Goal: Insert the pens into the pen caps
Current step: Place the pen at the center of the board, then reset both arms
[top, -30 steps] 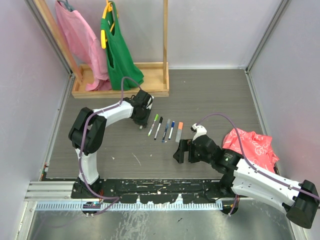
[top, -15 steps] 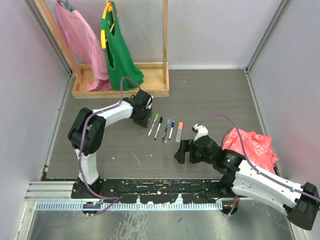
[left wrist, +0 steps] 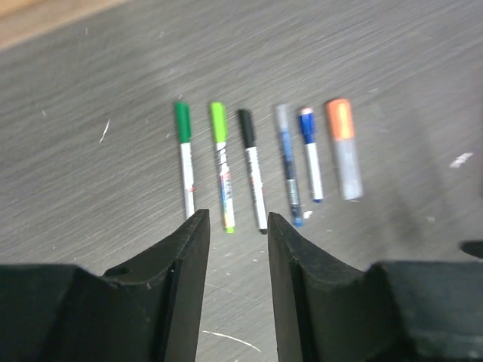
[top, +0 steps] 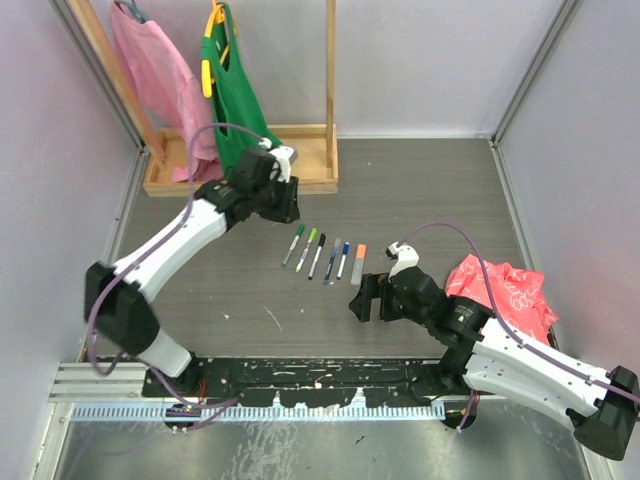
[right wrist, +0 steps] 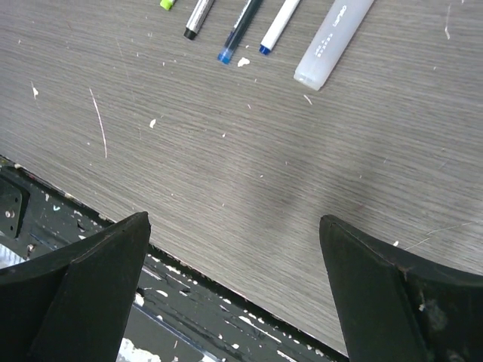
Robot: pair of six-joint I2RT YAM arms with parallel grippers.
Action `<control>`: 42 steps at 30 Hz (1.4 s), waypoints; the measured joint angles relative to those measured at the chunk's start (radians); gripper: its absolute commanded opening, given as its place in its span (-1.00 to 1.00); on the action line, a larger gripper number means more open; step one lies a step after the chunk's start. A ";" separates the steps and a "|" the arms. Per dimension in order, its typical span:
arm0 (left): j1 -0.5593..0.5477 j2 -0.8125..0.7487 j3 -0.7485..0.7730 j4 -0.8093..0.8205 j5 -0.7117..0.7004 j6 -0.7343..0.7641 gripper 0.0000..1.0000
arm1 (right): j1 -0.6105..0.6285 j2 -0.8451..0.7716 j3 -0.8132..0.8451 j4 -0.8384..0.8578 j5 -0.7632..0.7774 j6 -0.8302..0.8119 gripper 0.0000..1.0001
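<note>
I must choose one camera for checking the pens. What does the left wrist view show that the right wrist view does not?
Only the left wrist view: all six pens whole, with their coloured ends, and the left gripper, jaws apart. Only the right wrist view: the right gripper, wide open, and the black base rail. Both: the lower ends of most pens, and the grey table.

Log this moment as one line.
pens: six in row on table | left gripper: open, empty, far side of row | right gripper: wide open, empty, near side of row
</note>
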 measured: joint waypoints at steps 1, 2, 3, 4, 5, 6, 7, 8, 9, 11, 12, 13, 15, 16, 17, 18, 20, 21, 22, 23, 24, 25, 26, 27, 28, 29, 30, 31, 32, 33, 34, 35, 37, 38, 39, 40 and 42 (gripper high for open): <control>0.000 -0.042 -0.006 0.006 0.015 -0.001 -0.20 | 0.000 0.000 0.005 -0.002 0.006 -0.002 0.98; 0.000 -0.100 -0.023 0.021 0.032 -0.004 -0.17 | 0.000 0.000 0.015 -0.006 0.015 -0.005 0.98; 0.000 -0.148 -0.042 0.032 0.044 -0.007 -0.16 | 0.000 0.000 0.021 -0.007 0.019 -0.008 0.98; 0.000 -0.199 -0.067 0.047 0.053 -0.011 -0.14 | 0.000 -0.001 0.031 -0.010 0.025 -0.014 0.98; 0.000 -0.262 -0.099 0.059 0.062 -0.021 -0.11 | 0.000 -0.001 0.045 -0.014 0.031 -0.023 0.98; 0.000 -0.319 -0.128 0.068 0.067 -0.028 -0.07 | 0.000 -0.001 0.055 -0.014 0.034 -0.029 0.98; 0.000 -0.377 -0.160 0.077 0.068 -0.035 -0.04 | 0.000 -0.003 0.069 -0.015 0.038 -0.039 0.98; 0.000 -0.428 -0.190 0.080 0.067 -0.047 0.00 | 0.000 -0.007 0.082 -0.016 0.041 -0.052 0.98; 0.000 -0.478 -0.221 0.086 0.065 -0.056 0.04 | 0.000 -0.013 0.095 -0.018 0.047 -0.063 0.98; 0.000 -0.566 -0.279 0.085 0.061 -0.071 0.10 | 0.000 -0.030 0.119 -0.018 0.063 -0.088 0.98; 0.000 -0.604 -0.304 0.081 0.056 -0.079 0.12 | 0.000 -0.041 0.130 -0.019 0.071 -0.103 0.99; 0.000 -0.643 -0.332 0.076 0.053 -0.084 0.16 | 0.000 -0.053 0.139 -0.020 0.077 -0.116 0.98; 0.000 -0.720 -0.389 0.055 0.039 -0.098 0.37 | 0.000 -0.081 0.156 -0.019 0.089 -0.147 0.98; 0.000 -0.750 -0.409 0.042 0.033 -0.103 0.45 | 0.000 -0.098 0.163 -0.016 0.095 -0.163 0.99; 0.000 -0.791 -0.438 0.027 0.024 -0.109 0.51 | 0.000 -0.116 0.166 -0.010 0.101 -0.180 0.98; 0.000 -0.826 -0.459 0.010 0.017 -0.113 0.56 | 0.000 -0.134 0.168 -0.004 0.107 -0.195 0.98; 0.000 -0.886 -0.490 -0.014 0.008 -0.115 0.67 | 0.000 -0.166 0.169 0.006 0.119 -0.224 0.98; 0.000 -0.923 -0.508 -0.023 0.002 -0.116 0.72 | 0.000 -0.183 0.172 0.008 0.125 -0.240 0.98; 0.000 -0.956 -0.522 -0.032 -0.001 -0.116 0.85 | 0.000 -0.194 0.179 0.007 0.128 -0.255 0.99; 0.000 -0.994 -0.536 -0.043 -0.006 -0.115 0.92 | 0.000 -0.202 0.191 0.006 0.131 -0.269 0.98; 0.000 -1.033 -0.549 -0.056 -0.014 -0.115 0.98 | 0.000 -0.201 0.208 0.003 0.135 -0.282 0.98; 0.000 -1.058 -0.557 -0.068 -0.018 -0.114 0.97 | 0.000 -0.197 0.227 -0.001 0.141 -0.289 0.98; 0.000 -1.093 -0.564 -0.080 -0.025 -0.113 0.97 | 0.000 -0.192 0.246 -0.009 0.150 -0.296 0.98; 0.000 -1.117 -0.567 -0.090 -0.029 -0.112 0.97 | 0.000 -0.186 0.264 -0.017 0.159 -0.301 0.98; 0.000 -1.143 -0.571 -0.098 -0.036 -0.112 0.97 | 0.000 -0.179 0.285 -0.031 0.175 -0.304 0.98; 0.000 -1.165 -0.574 -0.110 -0.043 -0.111 0.97 | 0.000 -0.175 0.296 -0.037 0.187 -0.306 0.98; 0.000 -1.184 -0.579 -0.123 -0.051 -0.111 0.97 | 0.000 -0.175 0.303 -0.043 0.201 -0.307 0.98; 0.000 -1.197 -0.583 -0.133 -0.060 -0.109 0.97 | 0.000 -0.177 0.305 -0.052 0.214 -0.308 0.98; 0.000 -1.209 -0.588 -0.142 -0.069 -0.109 0.97 | 0.000 -0.182 0.305 -0.065 0.224 -0.308 0.98; 0.000 -1.222 -0.593 -0.154 -0.077 -0.108 0.97 | 0.000 -0.190 0.303 -0.079 0.236 -0.309 0.98; 0.000 -1.233 -0.598 -0.162 -0.086 -0.108 0.96 | 0.000 -0.200 0.300 -0.084 0.244 -0.311 0.98; 0.000 -1.243 -0.602 -0.168 -0.095 -0.106 0.96 | 0.000 -0.218 0.293 -0.087 0.252 -0.311 0.98; 0.000 -1.254 -0.605 -0.180 -0.110 -0.105 0.97 | 0.000 -0.253 0.281 -0.090 0.262 -0.317 0.98; 0.000 -1.253 -0.605 -0.180 -0.118 -0.104 0.97 | 0.000 -0.274 0.278 -0.090 0.267 -0.320 0.98; 0.000 -1.251 -0.605 -0.182 -0.123 -0.105 0.97 | 0.000 -0.288 0.277 -0.090 0.270 -0.324 0.98; 0.000 -1.246 -0.605 -0.185 -0.134 -0.105 0.97 | 0.000 -0.304 0.277 -0.089 0.274 -0.331 0.98; 0.000 -1.241 -0.605 -0.188 -0.140 -0.105 0.97 | 0.000 -0.318 0.277 -0.089 0.280 -0.340 0.98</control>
